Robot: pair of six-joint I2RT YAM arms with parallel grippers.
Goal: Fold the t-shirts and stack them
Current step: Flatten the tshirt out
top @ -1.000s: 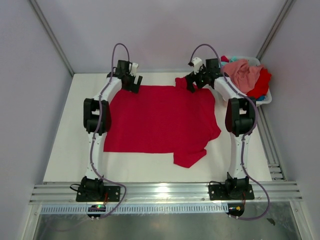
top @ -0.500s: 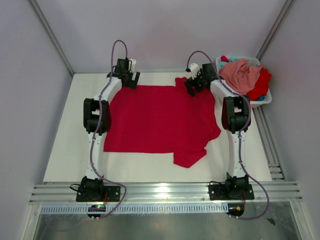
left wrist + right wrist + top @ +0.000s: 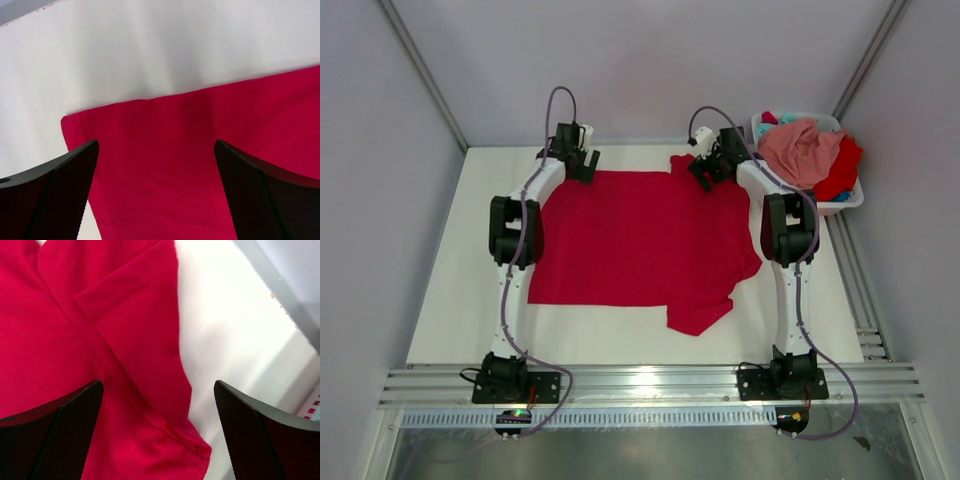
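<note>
Seen from above, the red shirt (image 3: 640,240) lies spread on the table (image 3: 445,300) — pink shirt (image 3: 800,148) heaped in the basket (image 3: 852,200) beside it. Left wrist: left gripper (image 3: 156,145) gapes empty over a corner (image 3: 67,122). Right wrist: right gripper (image 3: 158,383), likewise, over a sleeve (image 3: 135,315).

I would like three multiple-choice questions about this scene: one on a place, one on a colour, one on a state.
1. Where is the basket?
A. at the near left
B. at the far right
C. in the middle of the table

2. What colour is the shirt spread on the table?
A. teal
B. white
C. red

3. In what state is the left gripper?
A. open, holding nothing
B. shut on the shirt
C. shut, holding nothing

Answers:
1 B: the top view shows the basket beside the table's far right corner.
2 C: the spread shirt is bright red in every view.
3 A: the left wrist view shows its fingers wide apart over the shirt's edge.
</note>
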